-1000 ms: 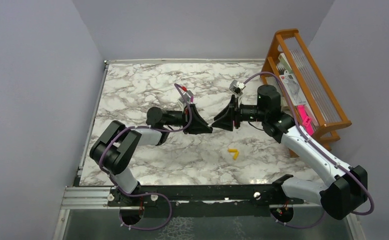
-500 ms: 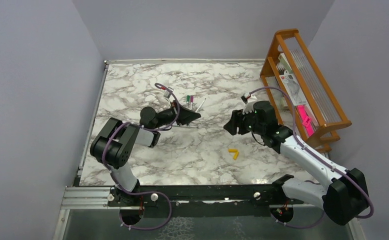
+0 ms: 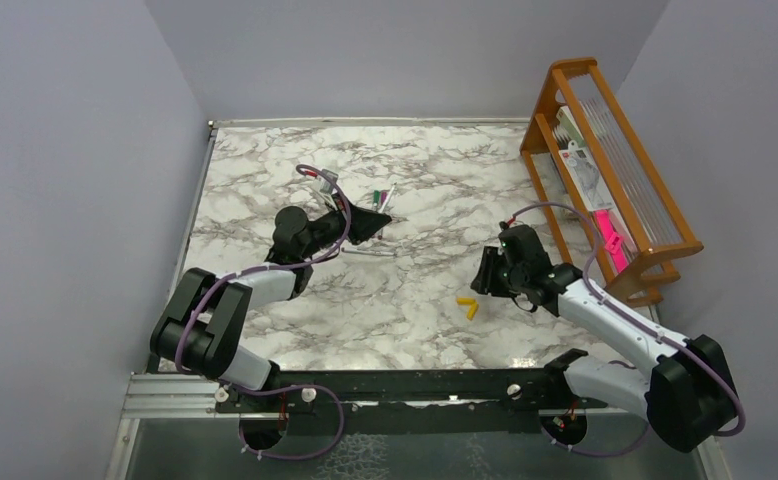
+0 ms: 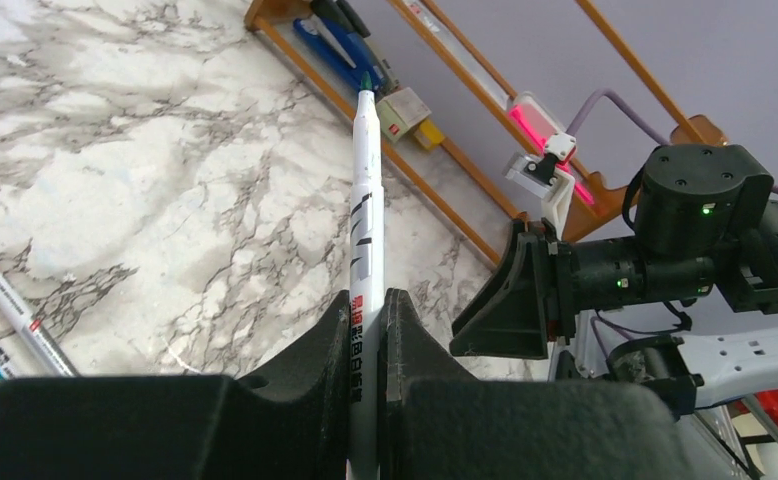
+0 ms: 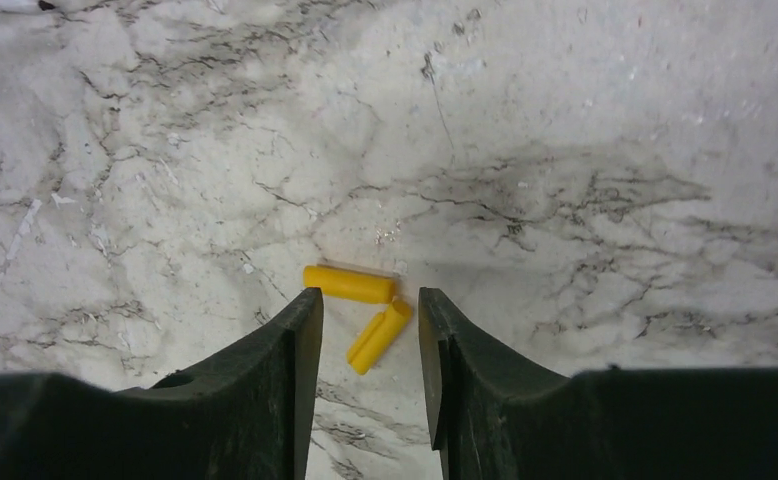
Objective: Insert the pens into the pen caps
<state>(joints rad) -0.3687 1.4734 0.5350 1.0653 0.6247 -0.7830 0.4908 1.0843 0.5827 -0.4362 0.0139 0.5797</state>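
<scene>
Here, right gripper [image 5: 368, 300] released at lower centre, yellow caps [image 5: 350, 284] lying just beyond its jaws; left gripper [image 4: 367, 300] clenched on a pen [image 4: 363, 200].

The counter [image 3: 265, 170] looks like white marble veined in grey, smooth with a low sheen. The left claw [image 4: 367, 300] and right claw [image 5: 370, 295] are matt black plastic, finely grained. The pen [image 4: 365, 220] has a glossy white plastic barrel with print. The yellow caps [image 5: 348, 284] are smooth plastic. At the upper right of the overhead view, the rack [image 3: 571, 68] is varnished orange-brown wood.
</scene>
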